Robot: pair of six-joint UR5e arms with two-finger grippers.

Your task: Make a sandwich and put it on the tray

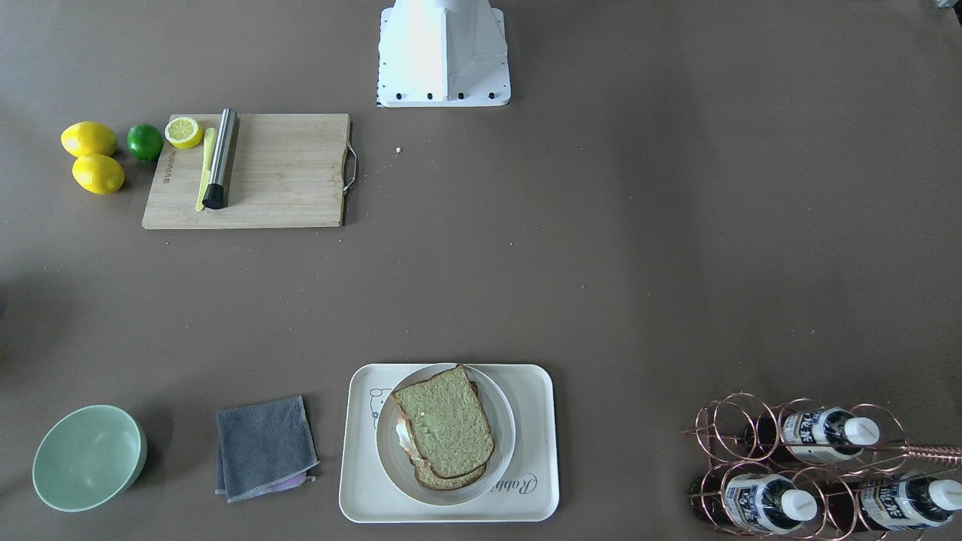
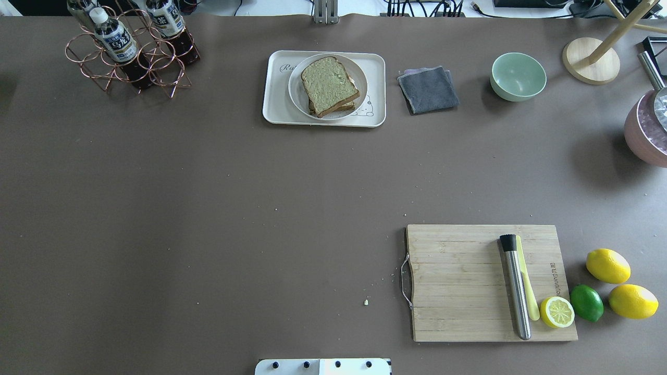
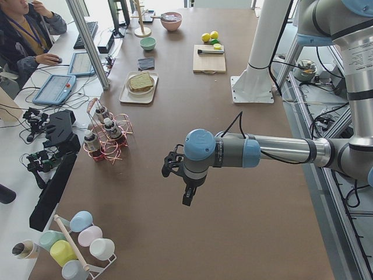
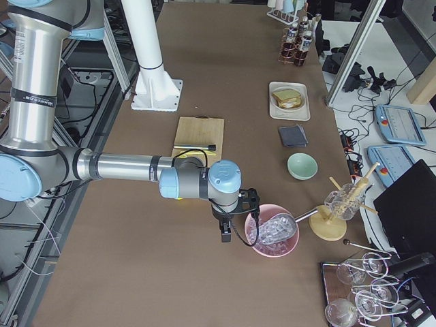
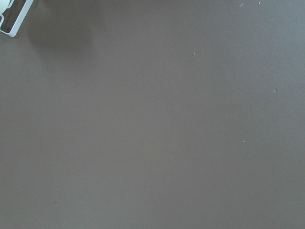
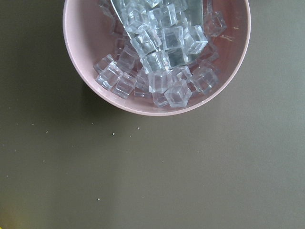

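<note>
The sandwich [image 1: 445, 432], two slices of wholegrain bread with a bit of white egg showing at one edge, lies on a round white plate [image 1: 505, 428]. The plate stands on the cream tray [image 1: 537, 466] at the operators' side of the table; the sandwich also shows in the overhead view [image 2: 329, 86]. My left gripper [image 3: 186, 195] hangs over bare table, far from the tray. My right gripper [image 4: 226, 231] hangs beside a pink bowl. Both show only in the side views, so I cannot tell whether they are open or shut.
A wooden cutting board [image 2: 458, 281] holds a steel muddler [image 2: 516, 286], a half lemon [image 2: 556, 312] and a yellow stick. Two lemons and a lime [image 2: 586, 302] lie beside it. A grey cloth [image 2: 428, 89], green bowl [image 2: 518, 76], bottle rack [image 2: 130, 52] and pink ice bowl [image 6: 157, 52] stand around.
</note>
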